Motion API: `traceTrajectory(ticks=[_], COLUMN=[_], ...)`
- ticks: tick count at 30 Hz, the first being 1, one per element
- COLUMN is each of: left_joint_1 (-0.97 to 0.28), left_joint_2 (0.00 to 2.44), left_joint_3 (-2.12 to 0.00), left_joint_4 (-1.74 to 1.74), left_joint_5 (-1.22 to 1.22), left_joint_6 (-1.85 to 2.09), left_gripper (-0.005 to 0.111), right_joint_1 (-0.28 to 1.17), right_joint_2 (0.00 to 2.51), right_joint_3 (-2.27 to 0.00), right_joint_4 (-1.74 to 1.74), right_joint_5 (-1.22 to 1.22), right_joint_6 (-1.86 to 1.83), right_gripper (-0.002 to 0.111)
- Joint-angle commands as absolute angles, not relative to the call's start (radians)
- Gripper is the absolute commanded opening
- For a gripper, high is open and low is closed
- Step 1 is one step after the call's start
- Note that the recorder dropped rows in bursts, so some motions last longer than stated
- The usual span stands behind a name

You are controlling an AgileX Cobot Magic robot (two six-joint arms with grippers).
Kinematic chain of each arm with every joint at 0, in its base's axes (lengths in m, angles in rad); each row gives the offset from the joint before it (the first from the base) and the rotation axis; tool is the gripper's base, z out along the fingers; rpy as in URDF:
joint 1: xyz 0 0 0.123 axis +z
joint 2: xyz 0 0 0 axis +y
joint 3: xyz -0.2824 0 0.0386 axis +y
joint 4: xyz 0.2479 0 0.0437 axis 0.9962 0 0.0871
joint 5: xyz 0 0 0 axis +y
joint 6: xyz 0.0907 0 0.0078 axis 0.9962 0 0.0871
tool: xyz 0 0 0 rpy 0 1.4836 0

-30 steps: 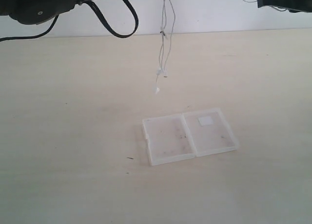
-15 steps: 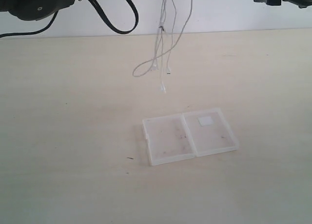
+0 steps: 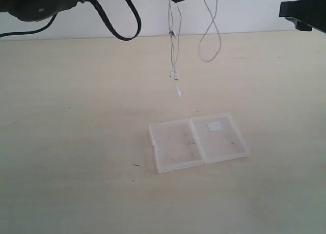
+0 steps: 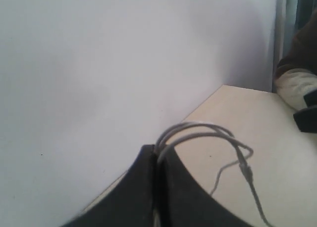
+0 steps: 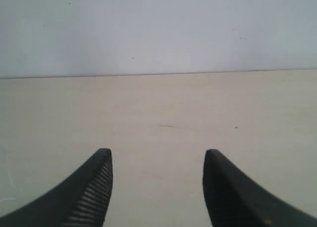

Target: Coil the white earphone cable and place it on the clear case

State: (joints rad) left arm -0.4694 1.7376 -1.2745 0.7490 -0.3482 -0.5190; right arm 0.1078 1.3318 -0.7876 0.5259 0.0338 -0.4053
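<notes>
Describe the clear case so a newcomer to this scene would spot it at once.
Start from the pale wooden table that fills the exterior view. Just right of its middle, nearer the camera than the dangling white earphone cable, lies the clear case. Unlike the thin hanging wire, it is flat: two translucent hinged halves lying open, the right one bearing a small whitish label.

counter [image 3: 76, 157]: pale beige, matte | wall [image 3: 239, 9]: plain white, meets the counter's far edge | speck [image 3: 136, 165]: short dark mark on the counter, toward its near edge | shape [image 4: 297, 83]: brown and whitish, blurred, beyond a counter corner in the left wrist view, possibly cloth
</notes>
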Motion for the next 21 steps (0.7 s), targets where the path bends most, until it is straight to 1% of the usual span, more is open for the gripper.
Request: traceTrajectory(ticks=[1, 3, 6, 12, 17, 21], left_joint_1=[-0.469, -0.469, -0.469, -0.473, -0.493, -0.509], left_joint_2=[1.729, 1.729, 1.729, 1.729, 1.729, 1.729], left_joint_3=[-1.283, -1.283, -1.283, -1.283, -1.283, -1.283], left_joint_4=[0.795, 0.865, 0.918, 0.938, 0.938, 0.938], left_joint_5=[-0.333, -0.313, -0.267, -0.241, -0.247, -0.247], left_joint_6=[-0.495, -0.495, -0.509, -0.509, -0.498, -0.476], left_gripper=[0.000, 0.000, 0.000, 0.000, 0.000, 0.000], right_joint_1=[0.150, 0.204, 0.287, 0.407, 0.437, 0.437], right_joint_2=[1.312, 1.312, 1.312, 1.312, 1.312, 1.312], right_joint_3=[-0.764, -0.760, -0.722, -0.581, -0.450, -0.447], right_joint_4=[0.510, 0.488, 0.479, 0.373, 0.085, 0.031], right_joint_5=[-0.032, -0.050, -0.151, -0.426, -0.672, -0.697], right_joint_6=[-0.427, -0.427, -0.423, -0.375, -0.153, -0.057], right_gripper=[0.052, 0.052, 0.052, 0.052, 0.052, 0.052])
